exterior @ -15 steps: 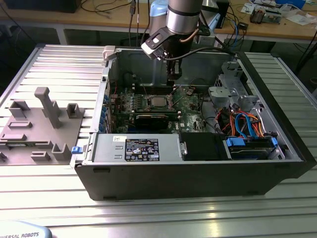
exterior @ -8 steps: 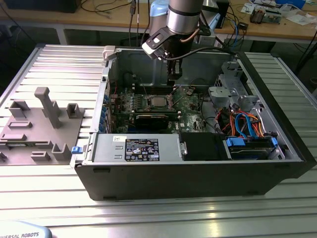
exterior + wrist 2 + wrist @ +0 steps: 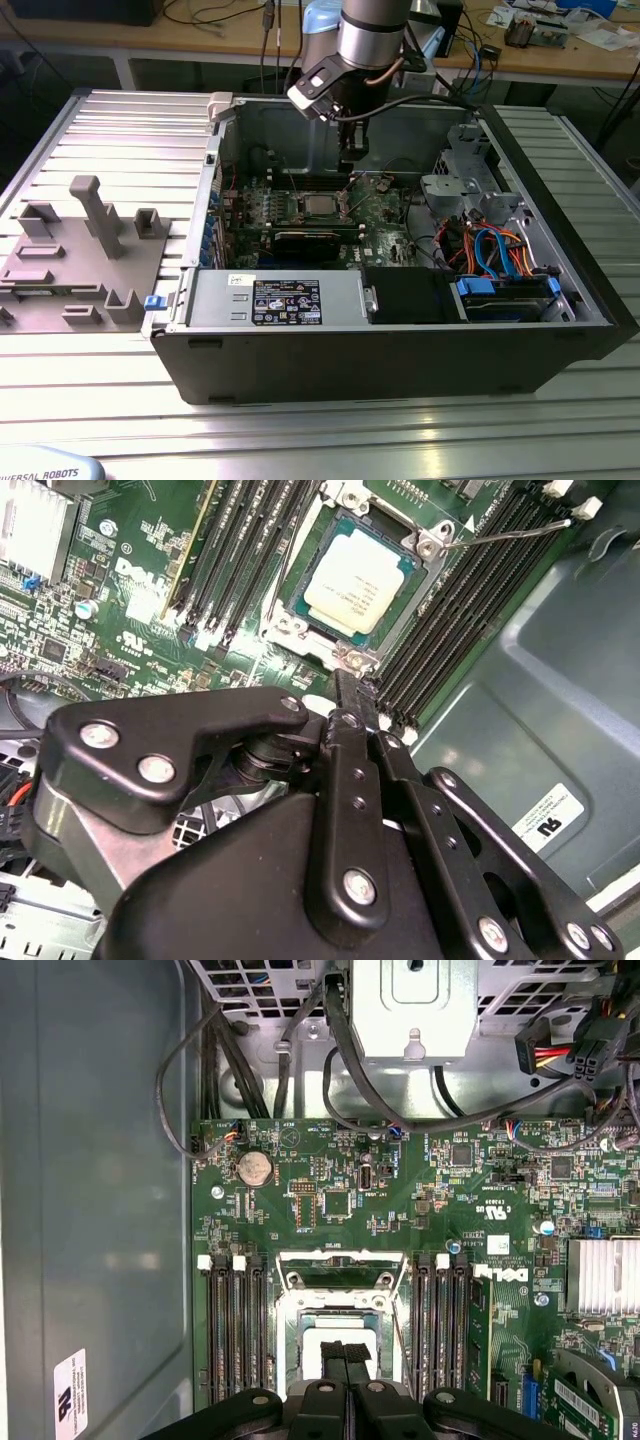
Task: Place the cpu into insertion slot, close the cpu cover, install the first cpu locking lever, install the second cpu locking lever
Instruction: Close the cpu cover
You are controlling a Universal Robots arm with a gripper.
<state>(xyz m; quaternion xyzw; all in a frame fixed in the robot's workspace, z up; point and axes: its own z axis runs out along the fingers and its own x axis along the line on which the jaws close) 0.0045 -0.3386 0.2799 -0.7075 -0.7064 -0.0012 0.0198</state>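
My black two-finger gripper (image 3: 345, 1352), in the upper middle of the exterior view (image 3: 351, 160), has its fingers pressed together with nothing between them. It hangs just over the small square silvery-grey cpu (image 3: 358, 583), which sits in its socket with the thin silvery metal cpu cover (image 3: 290, 623) standing open at one side of it. A thin metal lever rod (image 3: 510, 532) juts out beside the socket on the green motherboard (image 3: 385, 215) inside the open dark computer case (image 3: 400, 345).
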